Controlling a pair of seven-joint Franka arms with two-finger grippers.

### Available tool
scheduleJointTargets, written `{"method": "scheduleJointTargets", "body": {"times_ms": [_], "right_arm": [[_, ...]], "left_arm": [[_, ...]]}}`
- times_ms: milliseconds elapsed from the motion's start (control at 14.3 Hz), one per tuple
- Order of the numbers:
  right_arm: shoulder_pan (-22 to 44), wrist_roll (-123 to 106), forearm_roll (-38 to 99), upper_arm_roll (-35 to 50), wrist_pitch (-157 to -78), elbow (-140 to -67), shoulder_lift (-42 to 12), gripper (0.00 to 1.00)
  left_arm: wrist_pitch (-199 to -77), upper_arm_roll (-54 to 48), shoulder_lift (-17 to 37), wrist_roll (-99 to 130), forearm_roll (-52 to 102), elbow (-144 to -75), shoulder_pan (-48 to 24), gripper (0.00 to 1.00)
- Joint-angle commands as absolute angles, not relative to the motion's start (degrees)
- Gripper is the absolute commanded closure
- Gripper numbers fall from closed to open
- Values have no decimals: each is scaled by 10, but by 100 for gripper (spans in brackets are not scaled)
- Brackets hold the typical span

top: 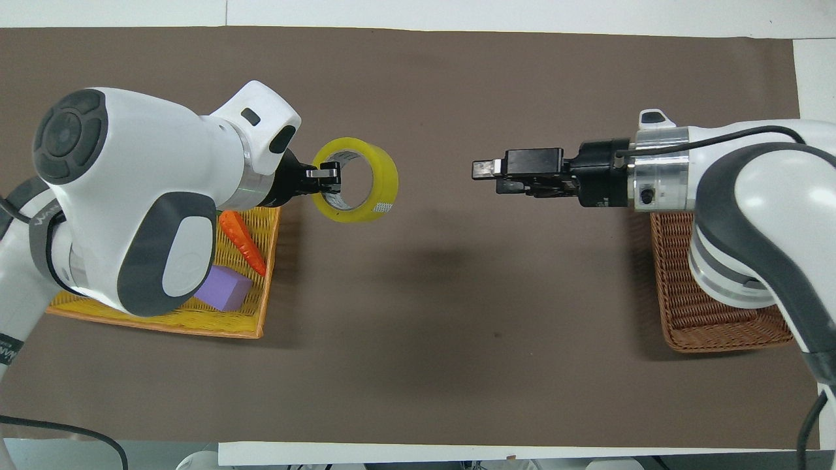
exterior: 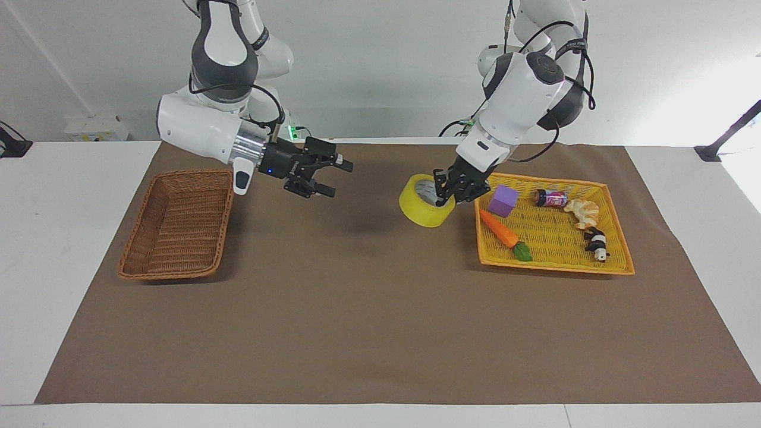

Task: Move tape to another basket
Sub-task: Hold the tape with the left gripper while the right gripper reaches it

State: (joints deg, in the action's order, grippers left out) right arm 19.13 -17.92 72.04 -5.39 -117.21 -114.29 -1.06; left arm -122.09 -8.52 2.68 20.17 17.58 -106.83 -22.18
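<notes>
Here my left gripper point(exterior: 443, 193) is clamped tight on the wall of the tape point(exterior: 423, 208), one finger inside the roll's core and the other on its outer face. The roll hangs in my grip, tilted, over the brown mat point(exterior: 380, 321) just beside the yellow basket point(exterior: 553, 266), at the edge of that basket that faces the middle of the worktop. In the overhead view the tape point(top: 358, 189) shows its open ring, with my fingers point(top: 324, 173) pinching the side nearest my wrist.

My right gripper point(exterior: 330, 176) is up in the air over the bare mat between the two baskets, pointing toward the tape, its fingers spread wide and holding nothing. From above, the right gripper point(top: 486, 175) lies roughly level with the roll, with a clear stretch of mat between them.

The brown wicker basket point(exterior: 178, 270) sits at my right arm's end of the worktop with nothing inside it. The yellow basket holds a purple block point(exterior: 503, 201), a carrot point(exterior: 500, 230), a small can point(exterior: 551, 198), a pastry-like piece point(exterior: 583, 211) and a black-and-white toy figure point(exterior: 597, 243).
</notes>
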Motion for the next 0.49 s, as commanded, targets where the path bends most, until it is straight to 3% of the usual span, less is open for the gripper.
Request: {"method": "scheduleJointTargets", "body": {"times_ms": [0, 419], "right_arm": [[216, -178, 765, -55, -1207, -1108, -51, 0], [259, -170, 770, -55, -1257, -1096, -69, 0]], "left_arm": [[-1222, -80, 25, 201, 188, -1063, -226, 100], [-1219, -77, 24, 201, 187, -1063, -223, 100]]}}
